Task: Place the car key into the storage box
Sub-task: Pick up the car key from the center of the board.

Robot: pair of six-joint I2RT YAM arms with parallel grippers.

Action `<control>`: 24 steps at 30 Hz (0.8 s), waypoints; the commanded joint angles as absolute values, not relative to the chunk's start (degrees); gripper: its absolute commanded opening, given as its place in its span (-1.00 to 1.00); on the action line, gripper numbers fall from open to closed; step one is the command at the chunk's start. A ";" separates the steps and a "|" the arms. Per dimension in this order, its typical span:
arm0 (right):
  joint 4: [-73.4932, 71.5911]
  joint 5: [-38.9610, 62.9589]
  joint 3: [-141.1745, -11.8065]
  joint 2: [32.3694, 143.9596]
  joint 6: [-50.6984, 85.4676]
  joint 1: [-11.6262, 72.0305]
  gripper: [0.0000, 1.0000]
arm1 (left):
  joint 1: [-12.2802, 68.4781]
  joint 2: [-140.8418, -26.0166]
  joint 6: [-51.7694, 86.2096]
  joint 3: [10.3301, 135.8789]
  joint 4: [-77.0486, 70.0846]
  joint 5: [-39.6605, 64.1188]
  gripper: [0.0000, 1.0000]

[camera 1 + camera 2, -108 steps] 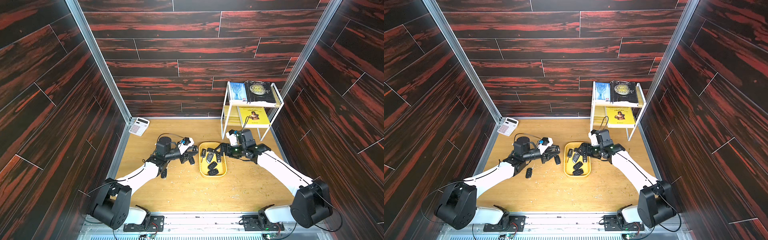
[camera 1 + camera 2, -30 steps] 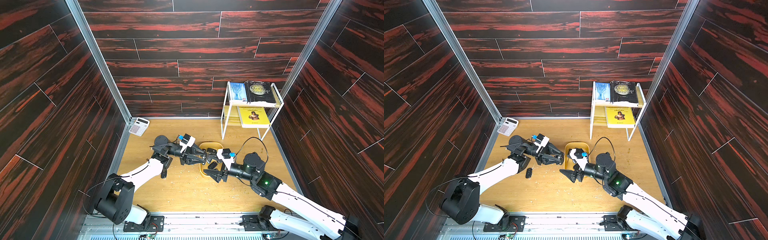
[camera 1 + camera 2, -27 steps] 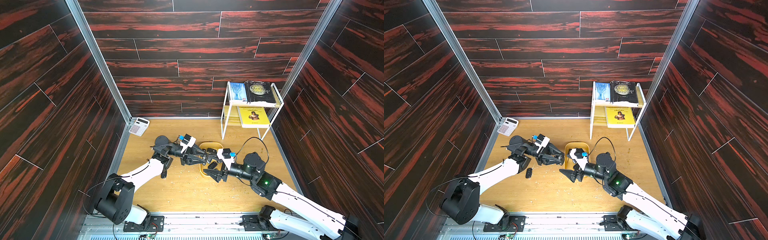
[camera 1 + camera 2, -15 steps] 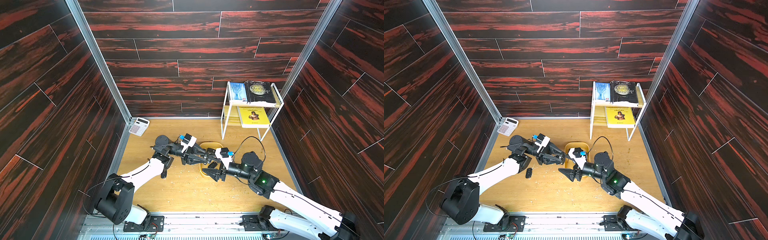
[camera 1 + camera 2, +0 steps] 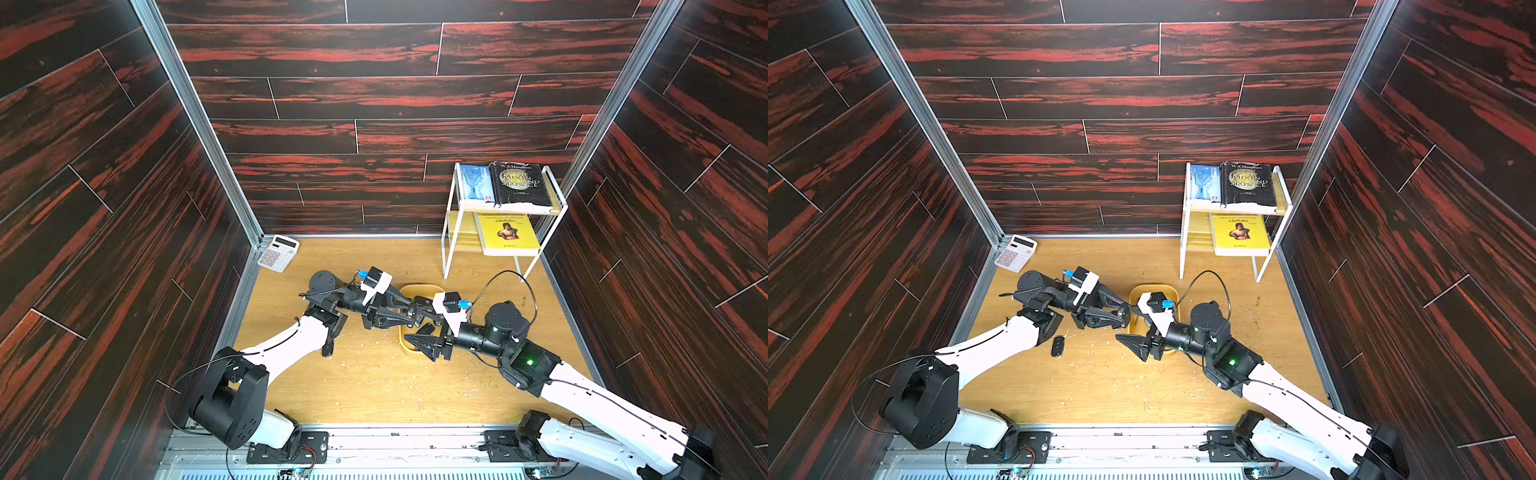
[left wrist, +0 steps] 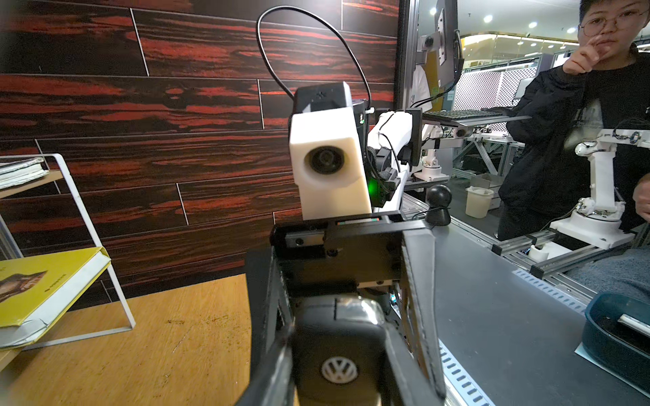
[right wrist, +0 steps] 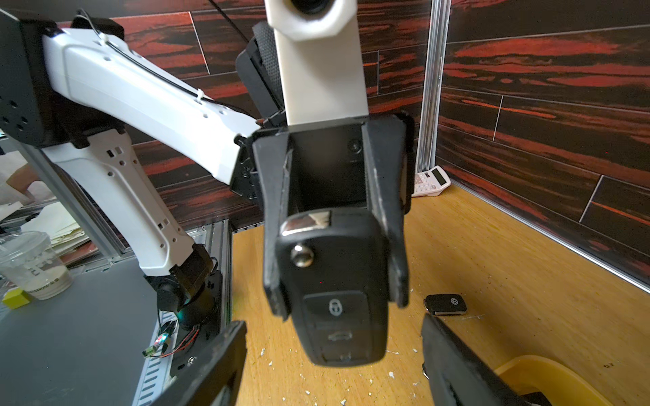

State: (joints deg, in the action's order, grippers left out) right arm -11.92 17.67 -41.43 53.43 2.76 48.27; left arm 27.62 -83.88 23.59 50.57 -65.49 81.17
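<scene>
A black car key (image 6: 339, 369) with a silver logo is clamped between the fingers of my left gripper (image 5: 411, 316), which is shut on it and held above the table at the left edge of the yellow storage box (image 5: 419, 287). My right gripper (image 5: 417, 326) faces it tip to tip and is open, with one finger on each side of the key's free end (image 7: 337, 316), not touching it. The grippers hide most of the box's inside. A corner of the box (image 7: 548, 372) shows in the right wrist view.
A second black key fob (image 5: 1057, 345) lies on the wooden table beside my left forearm. A white calculator (image 5: 277, 252) sits in the back left corner. A white wire shelf (image 5: 453, 249) with books stands at the back right. Dark wood-patterned walls enclose three sides.
My left gripper has lifted the key off the table and carried it toward the box. My right arm swung from the box's far side to its near side and edged closer to the key.
</scene>
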 commanded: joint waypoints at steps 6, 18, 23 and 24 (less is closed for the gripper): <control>-9.20 12.19 -41.52 46.40 3.81 48.60 0.77 | 24.63 -81.39 23.62 52.18 -66.62 80.32 -0.84; -33.89 19.00 -33.20 43.91 16.64 47.78 0.81 | 24.61 -80.97 23.55 51.20 -66.54 79.70 -0.84; -61.68 16.75 -24.69 41.25 31.16 45.89 0.89 | 24.52 -81.10 23.63 50.76 -66.26 79.45 -0.83; -65.72 17.71 -24.37 42.20 33.83 45.27 0.90 | 24.52 -81.17 23.64 50.83 -66.11 79.53 -0.84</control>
State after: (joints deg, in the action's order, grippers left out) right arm -44.84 17.23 -25.50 41.71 22.65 46.44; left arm 24.60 -82.83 23.59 50.59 -65.69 79.88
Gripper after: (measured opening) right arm 0.946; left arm 0.396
